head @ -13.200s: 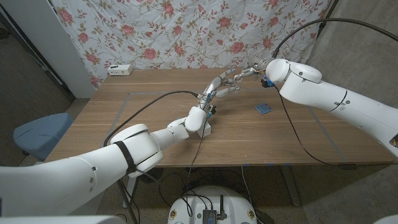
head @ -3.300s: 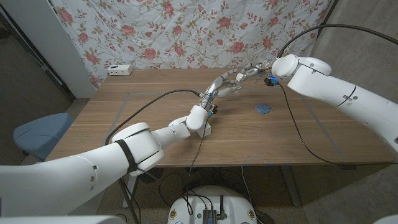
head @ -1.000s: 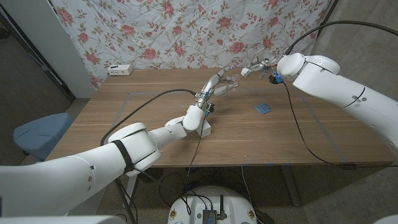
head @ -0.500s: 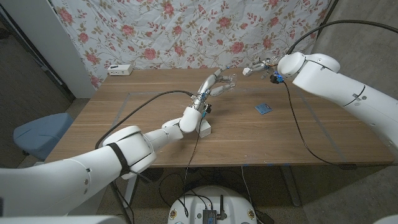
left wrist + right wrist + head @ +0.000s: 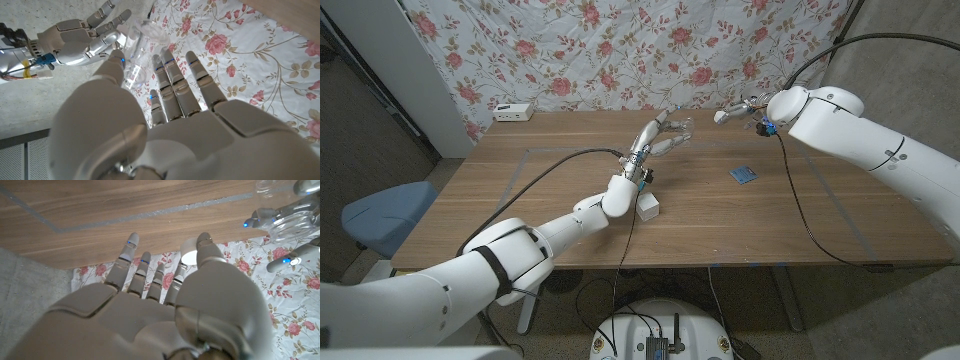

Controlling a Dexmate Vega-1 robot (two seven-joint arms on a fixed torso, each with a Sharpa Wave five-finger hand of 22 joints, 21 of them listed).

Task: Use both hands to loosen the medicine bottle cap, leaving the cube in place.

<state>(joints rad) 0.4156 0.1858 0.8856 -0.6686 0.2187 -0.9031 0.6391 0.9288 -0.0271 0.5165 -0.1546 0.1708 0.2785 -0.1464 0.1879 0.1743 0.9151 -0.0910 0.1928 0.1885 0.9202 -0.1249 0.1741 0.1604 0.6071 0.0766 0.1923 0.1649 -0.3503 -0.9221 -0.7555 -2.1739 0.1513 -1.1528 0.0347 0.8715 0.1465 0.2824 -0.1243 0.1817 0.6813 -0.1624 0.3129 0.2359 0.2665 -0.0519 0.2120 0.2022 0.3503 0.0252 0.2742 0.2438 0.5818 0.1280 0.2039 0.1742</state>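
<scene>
Your left hand (image 5: 655, 140) holds the clear medicine bottle (image 5: 680, 126) lifted above the far bench (image 5: 550, 215), steadying it. At about three o'clock from it, your right hand (image 5: 740, 108) pinches the white cap (image 5: 719, 117), now apart from the bottle. The blue card (image 5: 743, 175) lies undisturbed near five o'clock.

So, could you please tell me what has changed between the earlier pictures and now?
The hands, joined at the clear plastic medicine bottle earlier, have parted. The right hand has drawn away to the right, holding the small white cap. The left hand has drifted slightly left, still gripping the bottle. The small blue card on the wooden table has not moved.
</scene>
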